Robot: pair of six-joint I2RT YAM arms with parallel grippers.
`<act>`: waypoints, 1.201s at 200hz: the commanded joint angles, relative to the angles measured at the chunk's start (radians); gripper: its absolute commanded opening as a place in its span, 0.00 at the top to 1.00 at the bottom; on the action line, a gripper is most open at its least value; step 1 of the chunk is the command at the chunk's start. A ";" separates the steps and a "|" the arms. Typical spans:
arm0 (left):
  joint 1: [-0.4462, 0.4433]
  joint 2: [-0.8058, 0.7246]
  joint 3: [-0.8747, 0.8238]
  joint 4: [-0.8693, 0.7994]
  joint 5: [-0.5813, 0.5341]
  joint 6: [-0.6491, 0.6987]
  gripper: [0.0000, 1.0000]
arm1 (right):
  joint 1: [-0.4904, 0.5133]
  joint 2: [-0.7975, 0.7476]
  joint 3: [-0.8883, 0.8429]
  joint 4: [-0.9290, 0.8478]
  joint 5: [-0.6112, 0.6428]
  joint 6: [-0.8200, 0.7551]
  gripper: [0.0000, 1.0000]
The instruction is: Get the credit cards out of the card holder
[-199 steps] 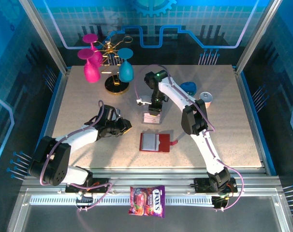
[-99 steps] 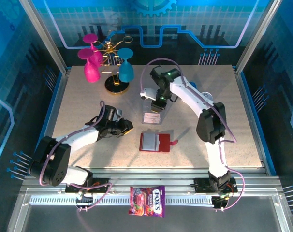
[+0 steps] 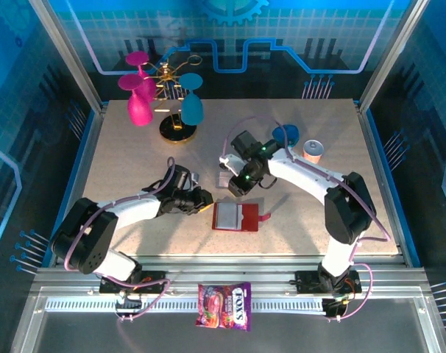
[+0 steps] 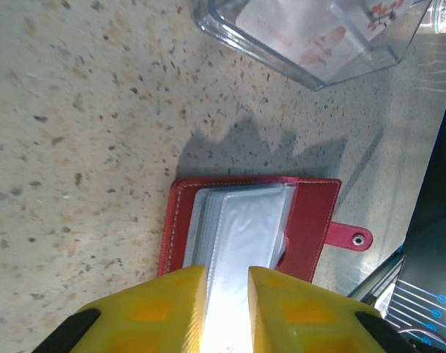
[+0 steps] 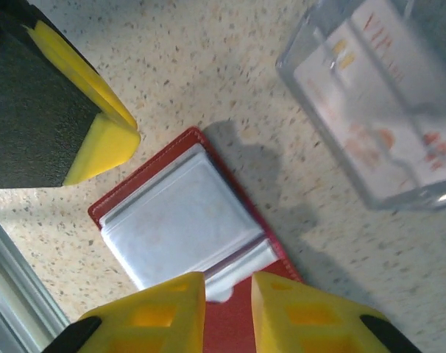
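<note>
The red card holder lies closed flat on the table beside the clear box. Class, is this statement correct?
No. The card holder lies open, not closed: the left wrist view shows its clear sleeves exposed. It does lie flat on the table beside the clear box.

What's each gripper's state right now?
Left gripper: narrow gap, over the card holder; grip cannot be told.
Right gripper: narrow gap over it too; cannot be told.

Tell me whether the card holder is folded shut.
No: the card holder lies open, its pale pockets showing.
</note>
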 commanded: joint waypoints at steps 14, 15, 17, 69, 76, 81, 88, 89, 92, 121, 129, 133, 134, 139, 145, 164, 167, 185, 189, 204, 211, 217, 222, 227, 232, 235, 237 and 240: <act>-0.024 0.034 0.018 0.018 0.016 -0.017 0.77 | 0.016 -0.094 -0.162 0.194 -0.058 0.341 0.77; -0.024 0.035 0.017 0.018 0.016 -0.017 0.77 | 0.017 -0.096 -0.166 0.199 -0.059 0.349 0.77; -0.024 0.036 0.015 0.019 0.016 -0.019 0.77 | 0.019 -0.101 -0.174 0.209 -0.061 0.361 0.77; -0.030 0.041 -0.037 0.058 0.028 -0.038 0.80 | 0.028 -0.169 -0.397 0.486 -0.178 0.692 0.83; -0.029 0.041 -0.044 0.063 0.032 -0.040 0.81 | 0.027 -0.170 -0.418 0.507 -0.182 0.723 0.84; -0.030 0.041 -0.049 0.068 0.035 -0.041 0.81 | 0.028 -0.171 -0.431 0.523 -0.184 0.739 0.84; -0.031 0.041 -0.058 0.077 0.040 -0.044 0.82 | 0.027 -0.172 -0.448 0.549 -0.193 0.759 0.84; -0.030 0.041 -0.059 0.078 0.041 -0.045 0.82 | 0.027 -0.172 -0.452 0.552 -0.196 0.761 0.84; -0.031 0.041 -0.063 0.080 0.043 -0.045 0.82 | 0.026 -0.171 -0.460 0.565 -0.201 0.767 0.84; -0.033 0.037 -0.099 0.103 0.056 -0.054 0.84 | 0.019 -0.142 -0.514 0.642 -0.242 0.822 0.78; -0.033 0.036 -0.105 0.110 0.061 -0.055 0.84 | 0.017 -0.122 -0.517 0.664 -0.261 0.834 0.77; -0.034 0.038 -0.107 0.112 0.064 -0.055 0.85 | 0.017 -0.113 -0.519 0.674 -0.269 0.841 0.77; -0.034 0.038 -0.107 0.113 0.064 -0.055 0.85 | 0.017 -0.111 -0.520 0.677 -0.271 0.843 0.77; -0.034 0.038 -0.110 0.115 0.070 -0.055 0.85 | 0.017 -0.102 -0.523 0.692 -0.280 0.853 0.76; -0.034 0.038 -0.111 0.116 0.074 -0.053 0.86 | 0.017 -0.093 -0.529 0.710 -0.290 0.865 0.76; -0.034 0.042 -0.110 0.117 0.088 -0.048 0.86 | 0.018 -0.074 -0.549 0.775 -0.315 0.902 0.74; -0.034 0.043 -0.110 0.117 0.089 -0.048 0.86 | 0.018 -0.071 -0.551 0.781 -0.319 0.905 0.74; -0.034 0.051 -0.107 0.112 0.091 -0.045 0.86 | 0.018 -0.060 -0.553 0.791 -0.323 0.912 0.72; -0.034 0.054 -0.107 0.111 0.093 -0.044 0.86 | 0.018 -0.058 -0.554 0.789 -0.323 0.912 0.72; -0.034 0.064 -0.103 0.105 0.097 -0.042 0.86 | 0.018 -0.050 -0.547 0.773 -0.320 0.909 0.70; -0.034 0.072 -0.096 0.087 0.095 -0.037 0.86 | 0.018 -0.047 -0.543 0.764 -0.320 0.904 0.69; -0.034 0.078 -0.086 0.066 0.094 -0.028 0.86 | 0.018 -0.044 -0.540 0.756 -0.317 0.901 0.68; -0.034 0.083 -0.080 0.048 0.094 -0.021 0.87 | 0.018 -0.043 -0.539 0.748 -0.316 0.898 0.67; -0.034 0.087 -0.077 0.036 0.091 -0.015 0.87 | 0.018 -0.041 -0.537 0.739 -0.315 0.895 0.66; -0.034 0.088 -0.076 0.029 0.089 -0.013 0.87 | 0.018 -0.040 -0.534 0.731 -0.311 0.893 0.65; -0.034 0.088 -0.076 0.025 0.086 -0.013 0.87 | 0.018 -0.039 -0.533 0.725 -0.309 0.891 0.64; -0.034 0.088 -0.076 0.024 0.084 -0.013 0.87 | 0.018 -0.040 -0.533 0.721 -0.307 0.890 0.64; -0.034 0.086 -0.076 0.021 0.083 -0.013 0.87 | 0.018 -0.040 -0.531 0.714 -0.305 0.889 0.63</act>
